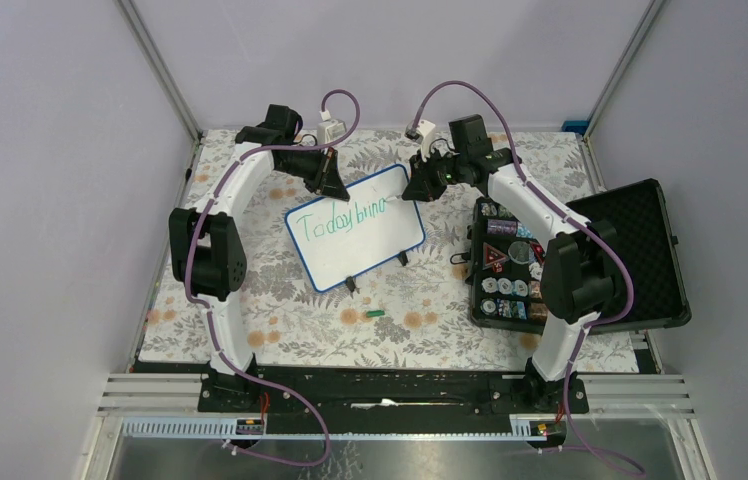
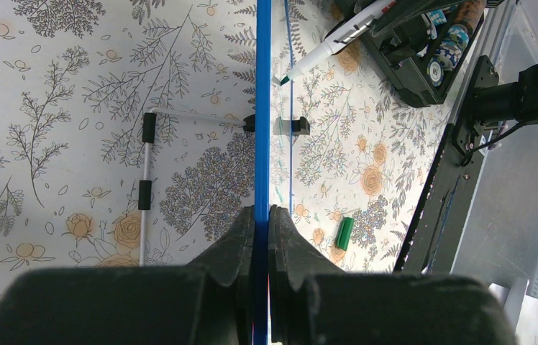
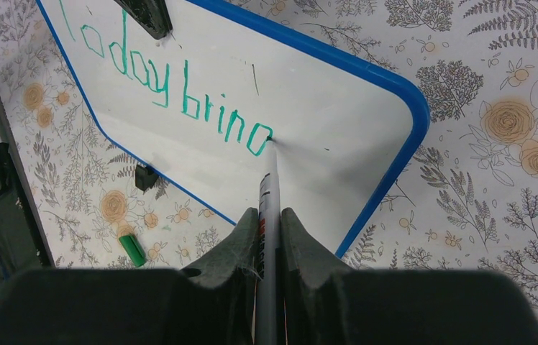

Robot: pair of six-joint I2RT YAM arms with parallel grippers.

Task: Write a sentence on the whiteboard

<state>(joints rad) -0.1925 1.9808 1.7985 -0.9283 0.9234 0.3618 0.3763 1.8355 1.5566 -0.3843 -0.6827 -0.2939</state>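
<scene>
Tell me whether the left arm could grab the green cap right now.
Probably not: the left gripper is shut on the edge of the whiteboard. The green cap lies uncovered nearby, but reaching it means releasing the board.

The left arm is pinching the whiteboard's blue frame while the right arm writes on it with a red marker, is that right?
Almost: the writing is green, not red; the right wrist view shows it. The left fingers do pinch the blue frame of the whiteboard, and the right fingers hold the marker to the board.
</scene>
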